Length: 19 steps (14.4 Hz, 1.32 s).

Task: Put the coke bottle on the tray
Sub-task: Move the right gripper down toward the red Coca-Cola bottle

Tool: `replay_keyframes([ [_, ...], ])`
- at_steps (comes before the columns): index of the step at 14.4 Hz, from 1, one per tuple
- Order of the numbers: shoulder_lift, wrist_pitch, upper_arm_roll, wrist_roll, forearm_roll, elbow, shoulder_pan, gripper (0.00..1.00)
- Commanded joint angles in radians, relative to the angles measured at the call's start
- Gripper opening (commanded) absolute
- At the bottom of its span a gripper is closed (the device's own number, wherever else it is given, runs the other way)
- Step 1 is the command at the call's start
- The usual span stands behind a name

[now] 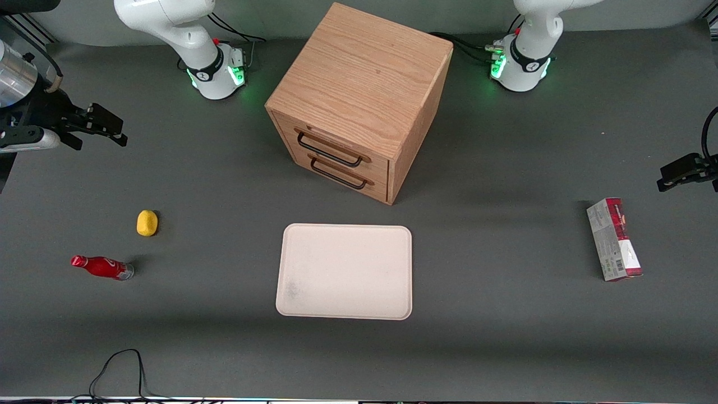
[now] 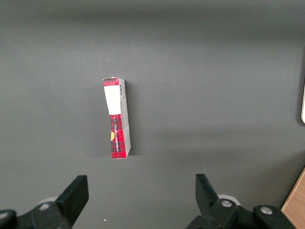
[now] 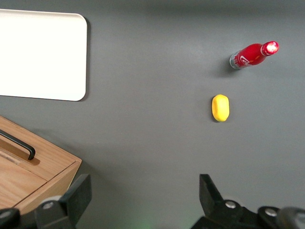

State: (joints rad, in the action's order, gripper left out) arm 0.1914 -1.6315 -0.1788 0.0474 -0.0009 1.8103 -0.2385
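The coke bottle [image 1: 102,267] is small, red and glossy, and lies on the grey table toward the working arm's end; it also shows in the right wrist view [image 3: 251,55]. The cream-beige tray [image 1: 345,271] lies flat in front of the wooden drawer cabinet, nearer the front camera; its corner shows in the right wrist view [image 3: 43,55]. My right gripper [image 1: 106,124] hangs high above the table, farther from the front camera than the bottle, well apart from it. In its wrist view the gripper [image 3: 143,198] is open and empty.
A yellow lemon-like object [image 1: 147,223] lies between the gripper and the bottle. A wooden drawer cabinet [image 1: 359,101] with two black handles stands mid-table. A red-and-grey carton [image 1: 614,239] lies toward the parked arm's end. A black cable [image 1: 118,370] loops at the table's front edge.
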Motion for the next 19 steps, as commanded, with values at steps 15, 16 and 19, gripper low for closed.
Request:
replay_keyframes([
  [15, -0.657, -0.198, -0.441, -0.635, 0.252, -0.385, 0.027, 1.00],
  [16, -0.696, -0.226, -0.456, -0.647, 0.292, -0.384, 0.030, 1.00],
  [19, -0.772, -0.318, -0.467, -0.653, 0.347, -0.368, 0.033, 1.00],
])
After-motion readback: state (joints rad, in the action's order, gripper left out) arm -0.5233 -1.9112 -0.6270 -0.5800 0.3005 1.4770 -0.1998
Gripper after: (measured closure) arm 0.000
